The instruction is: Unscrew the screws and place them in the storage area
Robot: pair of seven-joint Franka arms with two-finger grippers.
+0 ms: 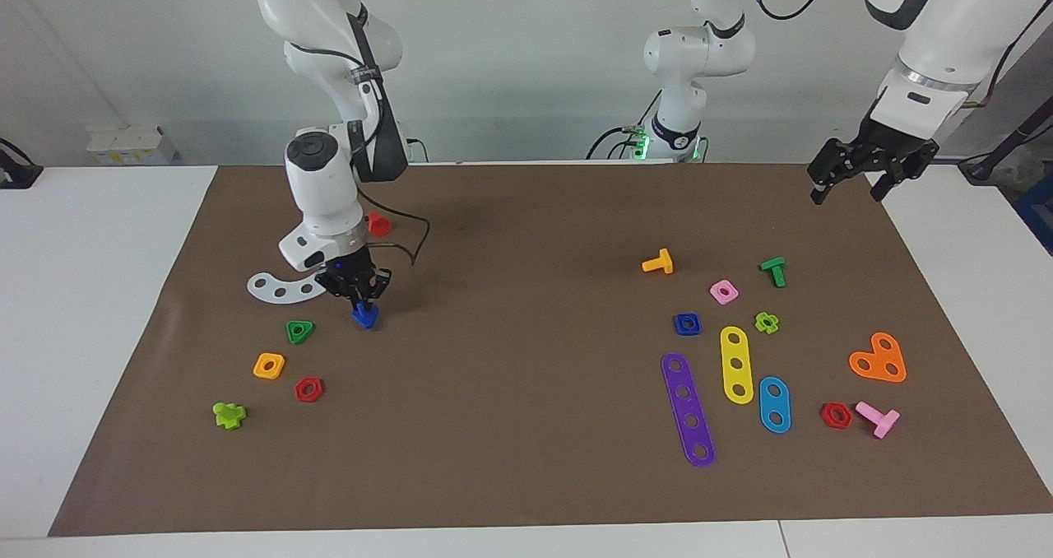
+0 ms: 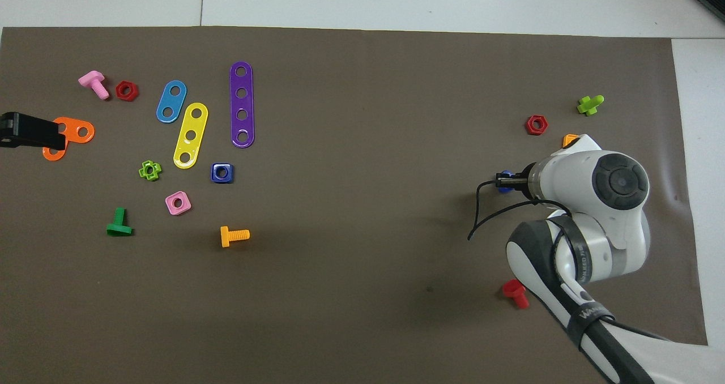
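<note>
My right gripper (image 1: 362, 301) is shut on the dark-blue screw (image 1: 364, 316), triangular head down, low over the mat; I cannot tell if it touches. In the overhead view the gripper (image 2: 503, 179) and arm hide most of the screw (image 2: 503, 189). It hangs at the edge of the storage area beside the white curved strip (image 1: 278, 287) and the green triangular nut (image 1: 300, 331). The orange square nut (image 1: 269, 365) and red hex nut (image 1: 308, 389) lie farther from the robots. My left gripper (image 1: 850, 194) is open, empty and raised over the mat's edge at the left arm's end.
A red bolt (image 1: 378, 225) lies near the right arm's base and a lime cross bolt (image 1: 229, 414) lies farther out. At the left arm's end lie purple (image 1: 688, 410), yellow (image 1: 736, 365) and blue (image 1: 774, 404) strips, a blue square nut (image 1: 687, 323), an orange bolt (image 1: 658, 262) and an orange plate (image 1: 879, 359).
</note>
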